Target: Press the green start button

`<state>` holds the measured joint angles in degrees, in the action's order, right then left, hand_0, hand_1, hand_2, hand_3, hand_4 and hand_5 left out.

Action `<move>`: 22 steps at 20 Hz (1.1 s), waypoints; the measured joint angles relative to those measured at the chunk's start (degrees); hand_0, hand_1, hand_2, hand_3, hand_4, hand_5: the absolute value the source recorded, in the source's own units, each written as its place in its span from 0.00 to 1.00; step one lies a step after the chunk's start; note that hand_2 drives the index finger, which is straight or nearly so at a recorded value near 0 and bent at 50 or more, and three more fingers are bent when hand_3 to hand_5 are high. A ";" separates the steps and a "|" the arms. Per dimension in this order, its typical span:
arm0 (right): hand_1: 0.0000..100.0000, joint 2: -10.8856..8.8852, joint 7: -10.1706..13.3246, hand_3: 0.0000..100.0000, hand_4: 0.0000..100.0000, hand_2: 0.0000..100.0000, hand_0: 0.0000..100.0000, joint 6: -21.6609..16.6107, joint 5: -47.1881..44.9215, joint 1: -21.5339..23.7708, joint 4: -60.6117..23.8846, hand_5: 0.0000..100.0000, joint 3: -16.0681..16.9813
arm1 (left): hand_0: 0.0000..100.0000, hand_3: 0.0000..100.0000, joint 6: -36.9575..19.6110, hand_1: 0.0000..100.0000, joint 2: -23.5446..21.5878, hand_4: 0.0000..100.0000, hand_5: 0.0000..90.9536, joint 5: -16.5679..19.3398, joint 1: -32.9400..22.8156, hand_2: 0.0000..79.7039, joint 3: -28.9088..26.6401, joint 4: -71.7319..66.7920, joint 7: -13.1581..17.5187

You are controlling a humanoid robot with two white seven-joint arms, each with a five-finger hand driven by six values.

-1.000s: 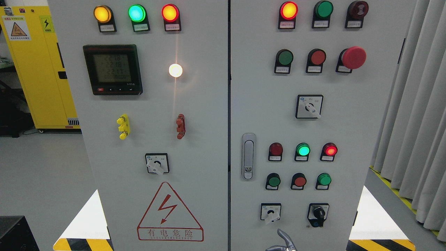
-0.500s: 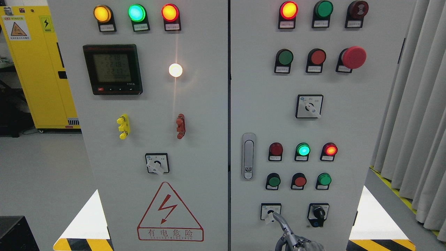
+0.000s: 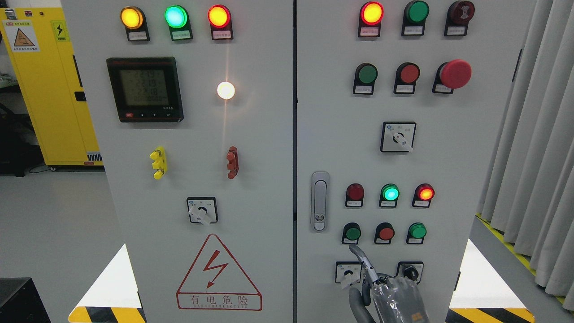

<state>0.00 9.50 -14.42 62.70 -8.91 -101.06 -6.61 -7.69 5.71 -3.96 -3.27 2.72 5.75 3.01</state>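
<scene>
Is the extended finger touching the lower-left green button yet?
No, the right hand's fingers end just below the green button, with panel showing between.

Right hand (image 3: 386,291) at bottom edge right of middle, one finger (image 3: 358,255) extended upward, other fingers curled, fingertip just below leftmost green button (image 3: 353,233) in lower row on grey cabinet door (image 3: 448,170), beside rotary switch (image 3: 348,272)

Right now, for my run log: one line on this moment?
right robot hand | below lower-left green button | no contact seen | left arm unseen
</scene>
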 measured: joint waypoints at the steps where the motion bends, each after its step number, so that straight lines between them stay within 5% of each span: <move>1: 0.99 0.00 -0.23 0.89 0.97 0.01 0.77 0.00 0.08 -0.35 0.29 1.00 0.08 | 0.12 0.00 0.00 0.56 0.00 0.00 0.00 0.00 0.00 0.00 0.00 0.00 0.00; 22: 0.97 0.00 -1.02 0.89 0.96 0.00 0.77 1.61 -0.36 -3.97 5.41 1.00 0.81 | 0.12 0.00 0.00 0.56 0.00 0.00 0.00 0.00 0.01 0.00 0.00 0.00 0.00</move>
<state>0.00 8.47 -12.81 62.34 -12.88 -95.65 -5.80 -7.69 5.71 -3.95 -3.26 2.72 5.75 3.01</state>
